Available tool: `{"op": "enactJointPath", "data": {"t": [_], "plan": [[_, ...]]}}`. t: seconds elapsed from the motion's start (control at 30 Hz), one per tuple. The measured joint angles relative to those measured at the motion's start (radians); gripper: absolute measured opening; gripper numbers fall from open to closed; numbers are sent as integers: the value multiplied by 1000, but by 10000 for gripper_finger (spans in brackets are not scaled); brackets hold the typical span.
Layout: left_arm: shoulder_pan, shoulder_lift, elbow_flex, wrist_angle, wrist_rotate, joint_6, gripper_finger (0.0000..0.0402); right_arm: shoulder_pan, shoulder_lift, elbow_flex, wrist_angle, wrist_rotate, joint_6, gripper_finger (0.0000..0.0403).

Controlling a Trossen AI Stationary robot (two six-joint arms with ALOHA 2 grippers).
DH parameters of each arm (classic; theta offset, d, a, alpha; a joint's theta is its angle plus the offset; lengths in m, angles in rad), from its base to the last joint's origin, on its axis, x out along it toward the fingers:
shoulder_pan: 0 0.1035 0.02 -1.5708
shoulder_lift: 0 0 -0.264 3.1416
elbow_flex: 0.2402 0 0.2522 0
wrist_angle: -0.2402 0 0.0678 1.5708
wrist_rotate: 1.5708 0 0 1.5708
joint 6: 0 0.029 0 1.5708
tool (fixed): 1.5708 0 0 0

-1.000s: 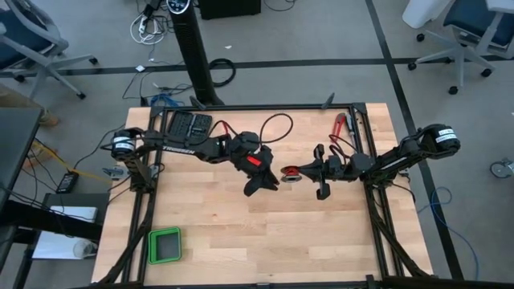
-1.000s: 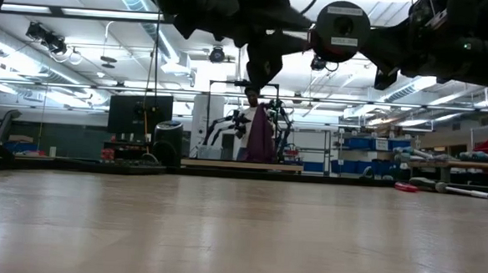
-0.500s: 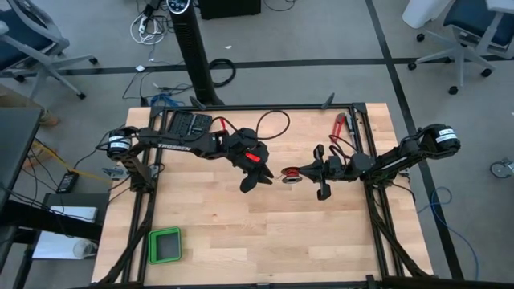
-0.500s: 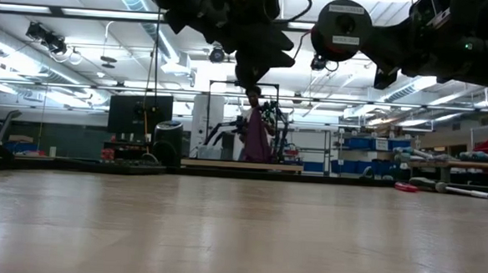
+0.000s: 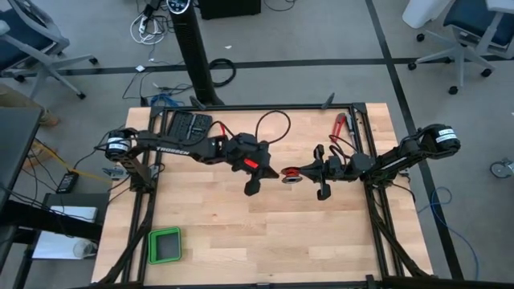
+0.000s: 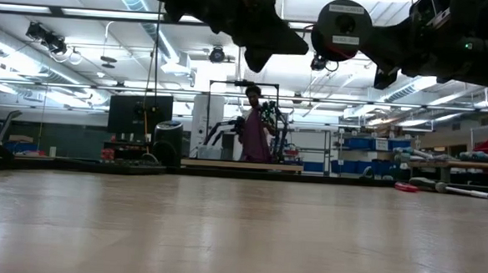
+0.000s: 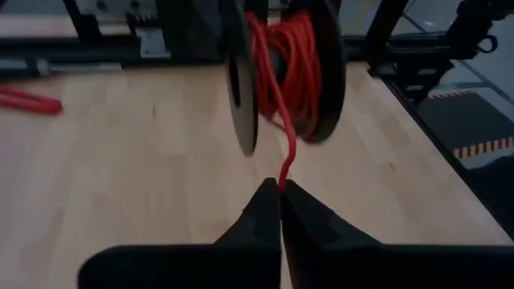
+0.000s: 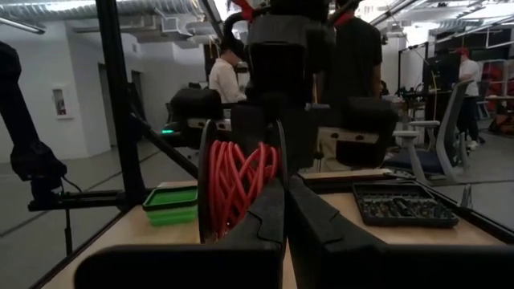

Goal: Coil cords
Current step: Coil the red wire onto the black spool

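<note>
Left wrist view shows our left gripper pinched shut on the free end of the red cord, which runs up from the fingertips onto a black spool. Most of the cord already sits wound in untidy red turns between the spool's two discs, so we judge the coiling well advanced: only a short tail hangs loose, and what remains is to lay that tail onto the reel.

Our right gripper is closed too, and the wound spool stands just beyond its tips; whether those fingers actually clamp the reel's edge we cannot tell from here. From above, the spool hangs between the two grippers over the middle of the wooden table, with our left gripper close beside it and our right gripper on its other side.

Around us lie a red-handled hand tool near the table's far right edge, a black tray of bits at the far left, and a green container at the near left, all well apart from the spool. Black arm cables loop behind our left wrist. Nothing lies on the boards under the reel. A person stands in the room beyond the table.
</note>
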Motion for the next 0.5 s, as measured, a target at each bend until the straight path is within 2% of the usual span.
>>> {"op": "enactJointPath", "data": {"t": [0.33,0.5], "plan": [[-4,1,0,-53,16,-132,1,0,0,0,1,0,-1,2],[-4,1,0,-48,-33,-149,1,0,0,0,22,0,0,2]]}}
